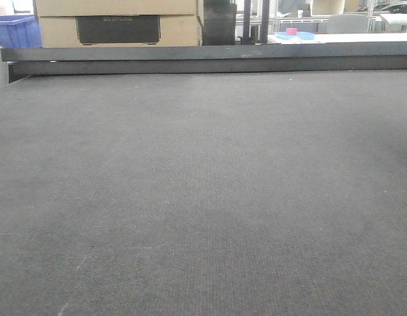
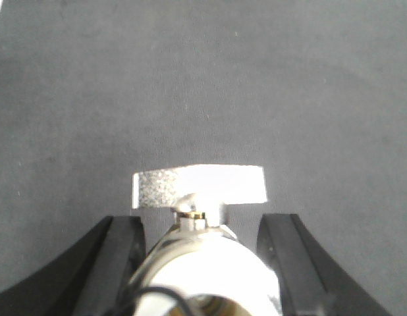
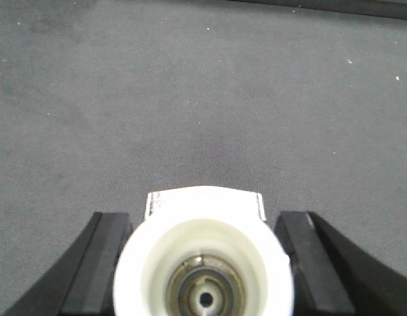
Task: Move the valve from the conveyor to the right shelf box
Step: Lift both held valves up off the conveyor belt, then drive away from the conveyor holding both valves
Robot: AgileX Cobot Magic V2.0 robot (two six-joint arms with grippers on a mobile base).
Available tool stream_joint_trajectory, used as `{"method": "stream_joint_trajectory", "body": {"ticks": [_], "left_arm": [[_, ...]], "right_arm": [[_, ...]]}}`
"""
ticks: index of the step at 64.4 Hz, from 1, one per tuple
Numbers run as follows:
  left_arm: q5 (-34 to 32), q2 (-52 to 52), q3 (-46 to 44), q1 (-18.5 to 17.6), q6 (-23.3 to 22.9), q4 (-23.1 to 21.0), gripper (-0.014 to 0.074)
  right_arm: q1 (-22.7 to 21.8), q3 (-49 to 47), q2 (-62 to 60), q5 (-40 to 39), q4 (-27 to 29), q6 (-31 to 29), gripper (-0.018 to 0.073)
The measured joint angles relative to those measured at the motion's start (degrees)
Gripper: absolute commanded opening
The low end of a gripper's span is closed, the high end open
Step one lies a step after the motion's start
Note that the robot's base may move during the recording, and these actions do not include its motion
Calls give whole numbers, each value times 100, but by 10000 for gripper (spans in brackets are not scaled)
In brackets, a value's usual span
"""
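The conveyor [image 1: 203,197], a wide dark grey woven belt, fills the front view up to its dark rail [image 1: 203,59]; neither gripper nor any valve shows there. In the left wrist view, my left gripper [image 2: 203,220] is shut on a silvery valve [image 2: 210,263], whose flat metal lever [image 2: 197,184] lies crosswise just past the black fingers [image 2: 118,257]. My right gripper [image 3: 205,217] is shut on another valve [image 3: 141,263], seen end-on with its white cap facing the camera. Belt lies beneath both. The right shelf box is out of view.
Behind the rail stand cardboard boxes [image 1: 118,20], a blue crate [image 1: 16,29] at the far left, and a white table with a pink object [image 1: 292,31] at the back right.
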Motion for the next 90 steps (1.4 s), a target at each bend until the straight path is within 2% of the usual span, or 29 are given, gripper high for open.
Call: {"method": "stream_joint_trajectory", "body": {"ticks": [59, 90], "left_arm": [[-1917, 0, 0, 0, 0, 10, -111], [-2070, 0, 0, 0, 0, 36, -111]], "right_arm": [[0, 0, 0, 0, 0, 0, -155], [0, 0, 0, -8, 11, 0, -155]]}}
